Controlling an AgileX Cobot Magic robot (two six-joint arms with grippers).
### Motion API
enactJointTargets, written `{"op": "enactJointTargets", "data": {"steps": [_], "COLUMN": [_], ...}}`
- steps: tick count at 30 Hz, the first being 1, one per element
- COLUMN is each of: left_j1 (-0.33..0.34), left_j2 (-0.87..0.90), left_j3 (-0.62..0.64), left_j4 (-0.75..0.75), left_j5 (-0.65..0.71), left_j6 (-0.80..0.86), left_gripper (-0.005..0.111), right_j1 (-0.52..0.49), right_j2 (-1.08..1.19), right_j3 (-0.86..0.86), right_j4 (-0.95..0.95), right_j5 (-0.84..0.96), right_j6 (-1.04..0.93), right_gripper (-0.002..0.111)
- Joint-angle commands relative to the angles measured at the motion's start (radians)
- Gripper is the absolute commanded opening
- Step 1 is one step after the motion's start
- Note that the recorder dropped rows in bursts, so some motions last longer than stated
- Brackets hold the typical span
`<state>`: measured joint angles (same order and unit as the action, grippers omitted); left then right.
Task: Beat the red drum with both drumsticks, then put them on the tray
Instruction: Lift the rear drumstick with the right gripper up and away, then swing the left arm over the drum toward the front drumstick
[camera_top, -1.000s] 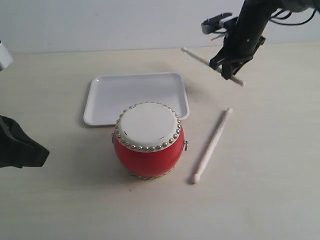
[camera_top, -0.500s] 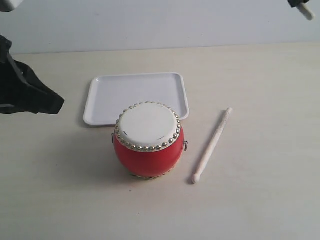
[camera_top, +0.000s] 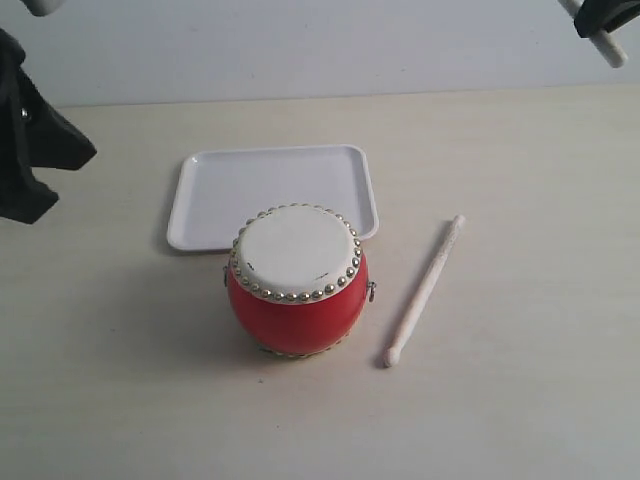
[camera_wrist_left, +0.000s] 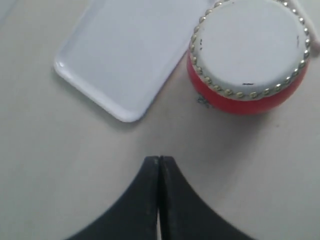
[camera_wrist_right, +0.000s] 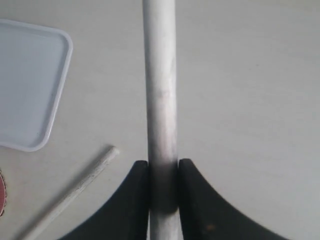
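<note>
Over the last second nothing on the table (camera_top: 520, 410) had shifted; only the arms had moved. The left gripper (camera_wrist_left: 159, 165) had swung from the near left edge up to the far left, its jaws pressed together with nothing between them. The right gripper (camera_wrist_right: 163, 167) had lifted away from the spot just beyond the tray's right side to the far right corner, clamped on the held drumstick (camera_wrist_right: 160, 95), so only the stick's end showed from the room.

That left one stick in hand and none yet on the skin, I reckoned; the beating looked not yet begun.

The tray (camera_top: 270, 185) lay empty, far of centre. The red drum (camera_top: 297, 295) stood against its near rim; whether they touched I could not tell. The loose drumstick (camera_top: 425, 290) lay right of the drum, clear of it, rounded tip nearest me.

Bare table stretched wide to the near, left and right sides, so there was room to come down on that stick.
</note>
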<state>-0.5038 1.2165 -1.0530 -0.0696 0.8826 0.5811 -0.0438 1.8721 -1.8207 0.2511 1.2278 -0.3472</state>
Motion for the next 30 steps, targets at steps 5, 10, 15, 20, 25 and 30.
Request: {"op": "enactJointTargets", "data": {"steps": [5,10,15,20,25,30], "left_j1": [-0.005,-0.005,-0.005,-0.005,-0.006,-0.009], "left_j2": [0.040,0.082,0.089,0.089,0.089,0.091], "left_j3": [-0.009,-0.012,-0.012,-0.012,-0.012,-0.012], "left_j4": [0.031,0.040,0.052,0.063,0.063,0.043], "left_j5": [-0.134,-0.134,-0.134,-0.132,-0.129,-0.140], "left_j6": [0.528,0.540,0.569,0.585,0.691,0.812], "left_gripper": [0.000,0.000,0.000,0.000,0.000,0.000], "right_j1": [-0.002,-0.002,-0.002,-0.002,-0.002,-0.002], "right_j2": [-0.050,-0.095,-0.115,-0.115,-0.115,-0.115], "right_j3": [0.011,0.011,0.011,0.019,0.033,0.033], "right_j4": [0.011,0.011,0.011,0.028,0.035,0.035], "right_j5": [-0.007,-0.007,-0.007,-0.007,-0.007,-0.007], "right_j6": [-0.014,-0.014,-0.014,-0.014,-0.023,-0.026], "right_gripper": [0.000,0.000,0.000,0.000,0.000,0.000]}}
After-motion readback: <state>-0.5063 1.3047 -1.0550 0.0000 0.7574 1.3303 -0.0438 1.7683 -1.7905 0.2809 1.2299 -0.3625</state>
